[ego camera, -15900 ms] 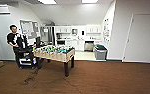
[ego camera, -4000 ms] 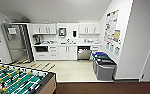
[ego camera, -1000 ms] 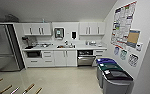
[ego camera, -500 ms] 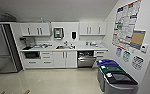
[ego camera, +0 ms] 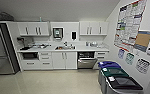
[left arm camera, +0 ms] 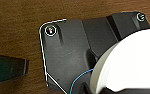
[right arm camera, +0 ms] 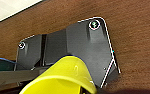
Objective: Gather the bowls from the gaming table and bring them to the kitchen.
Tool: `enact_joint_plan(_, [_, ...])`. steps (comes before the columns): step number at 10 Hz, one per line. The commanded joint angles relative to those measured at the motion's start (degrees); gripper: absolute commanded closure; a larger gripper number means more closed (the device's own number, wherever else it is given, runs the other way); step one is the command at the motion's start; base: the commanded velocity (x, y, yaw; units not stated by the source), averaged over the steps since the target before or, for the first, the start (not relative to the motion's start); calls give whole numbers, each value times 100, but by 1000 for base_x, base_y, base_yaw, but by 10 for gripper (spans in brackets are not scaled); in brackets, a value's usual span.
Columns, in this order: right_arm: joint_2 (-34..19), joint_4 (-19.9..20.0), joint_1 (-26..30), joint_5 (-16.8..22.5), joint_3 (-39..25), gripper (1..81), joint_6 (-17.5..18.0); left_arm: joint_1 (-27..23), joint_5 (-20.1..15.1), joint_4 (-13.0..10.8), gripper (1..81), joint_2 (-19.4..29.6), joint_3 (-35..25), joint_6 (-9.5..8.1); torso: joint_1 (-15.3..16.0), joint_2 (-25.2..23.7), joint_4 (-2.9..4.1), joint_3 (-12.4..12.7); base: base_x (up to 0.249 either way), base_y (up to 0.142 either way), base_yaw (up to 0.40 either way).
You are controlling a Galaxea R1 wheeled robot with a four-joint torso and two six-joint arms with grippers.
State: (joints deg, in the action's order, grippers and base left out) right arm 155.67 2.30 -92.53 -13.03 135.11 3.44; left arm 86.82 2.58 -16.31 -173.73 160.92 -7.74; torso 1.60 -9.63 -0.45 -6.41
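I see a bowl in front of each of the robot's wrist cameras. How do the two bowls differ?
Colour: the white bowl is plain white, while the yellow bowl is bright yellow.
Place: the white bowl sits close to the left wrist camera and the yellow bowl close to the right wrist camera.
Shared: both are plain, round and unpatterned, and both are seen above the brown wood-grain floor.

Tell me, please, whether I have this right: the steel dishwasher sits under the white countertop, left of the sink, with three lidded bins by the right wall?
Not quite: the head view shows the steel dishwasher right of the sink, under the white countertop; the three lidded bins do stand by the right wall.
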Motion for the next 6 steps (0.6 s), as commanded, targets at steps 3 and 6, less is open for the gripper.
enact_joint_plan(3, [-113,-63,274,240,-47,811,-18,-293,-233,23,811,22,10,-17,2,2,0,0,202,0,0])
enact_joint_plan(6, [-156,-72,257,240,-56,811,-19,-284,-232,-30,811,5,10,-17,2,2,0,0,202,0,0])
